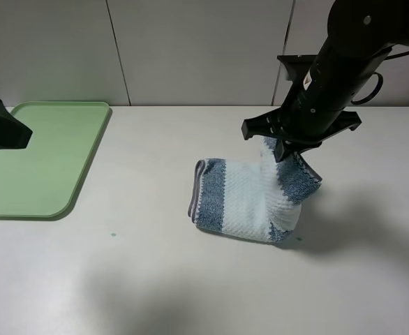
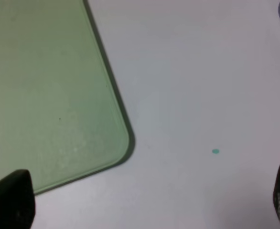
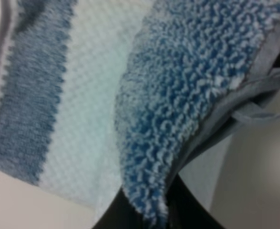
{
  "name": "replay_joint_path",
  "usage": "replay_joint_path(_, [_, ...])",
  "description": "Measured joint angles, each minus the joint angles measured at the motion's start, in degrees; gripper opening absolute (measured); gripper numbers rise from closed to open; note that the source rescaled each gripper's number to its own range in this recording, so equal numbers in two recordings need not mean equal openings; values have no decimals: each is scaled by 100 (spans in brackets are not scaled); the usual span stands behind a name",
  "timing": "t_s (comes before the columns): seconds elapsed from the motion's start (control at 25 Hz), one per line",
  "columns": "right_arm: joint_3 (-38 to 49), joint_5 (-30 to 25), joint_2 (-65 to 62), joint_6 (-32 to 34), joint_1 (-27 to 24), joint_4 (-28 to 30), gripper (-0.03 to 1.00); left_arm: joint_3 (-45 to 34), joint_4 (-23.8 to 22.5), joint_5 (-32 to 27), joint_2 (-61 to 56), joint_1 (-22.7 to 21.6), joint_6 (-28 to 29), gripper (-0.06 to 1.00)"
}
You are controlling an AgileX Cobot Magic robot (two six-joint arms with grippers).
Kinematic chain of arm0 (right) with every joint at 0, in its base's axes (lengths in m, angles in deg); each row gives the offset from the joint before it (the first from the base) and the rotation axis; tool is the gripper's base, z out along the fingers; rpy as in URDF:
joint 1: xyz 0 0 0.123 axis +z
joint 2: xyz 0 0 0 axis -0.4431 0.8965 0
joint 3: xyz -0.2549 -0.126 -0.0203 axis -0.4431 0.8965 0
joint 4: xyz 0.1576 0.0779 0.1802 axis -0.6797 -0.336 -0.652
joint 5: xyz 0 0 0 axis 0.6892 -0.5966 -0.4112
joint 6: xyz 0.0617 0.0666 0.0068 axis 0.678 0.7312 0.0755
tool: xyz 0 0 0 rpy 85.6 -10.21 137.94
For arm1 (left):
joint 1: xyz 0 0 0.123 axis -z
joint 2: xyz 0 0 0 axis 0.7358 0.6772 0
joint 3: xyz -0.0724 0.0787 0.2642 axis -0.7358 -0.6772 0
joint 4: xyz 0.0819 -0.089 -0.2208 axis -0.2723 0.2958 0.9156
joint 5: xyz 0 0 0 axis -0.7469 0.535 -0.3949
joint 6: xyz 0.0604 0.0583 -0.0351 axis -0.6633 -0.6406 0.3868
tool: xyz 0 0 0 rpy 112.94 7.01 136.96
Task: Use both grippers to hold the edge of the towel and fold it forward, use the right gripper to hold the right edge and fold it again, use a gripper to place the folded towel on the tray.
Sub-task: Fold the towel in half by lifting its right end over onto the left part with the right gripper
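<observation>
The towel (image 1: 246, 199), striped blue-grey and white, lies folded on the white table right of centre. Its right part is lifted and draped up toward my right gripper (image 1: 284, 149), which is shut on the right edge of the towel (image 3: 216, 129). The right wrist view shows the fluffy blue underside pinched between the black fingertips (image 3: 178, 212), with the corner loop beside it. My left gripper (image 2: 147, 200) hangs open above the near right corner of the light-green tray (image 2: 44, 95). In the high view the tray (image 1: 44, 160) is far left, partly covered by the left gripper (image 1: 5, 131).
A small green dot (image 1: 113, 234) marks the table between tray and towel. A pale panelled wall (image 1: 190, 49) runs behind the table. The right arm (image 1: 344, 63) reaches down from the upper right.
</observation>
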Motion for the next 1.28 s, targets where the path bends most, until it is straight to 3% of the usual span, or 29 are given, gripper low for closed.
replay_joint_path(1.28, [-2,1739,1239,442,425,-236,5,0,-2,-6,0,0,0,100])
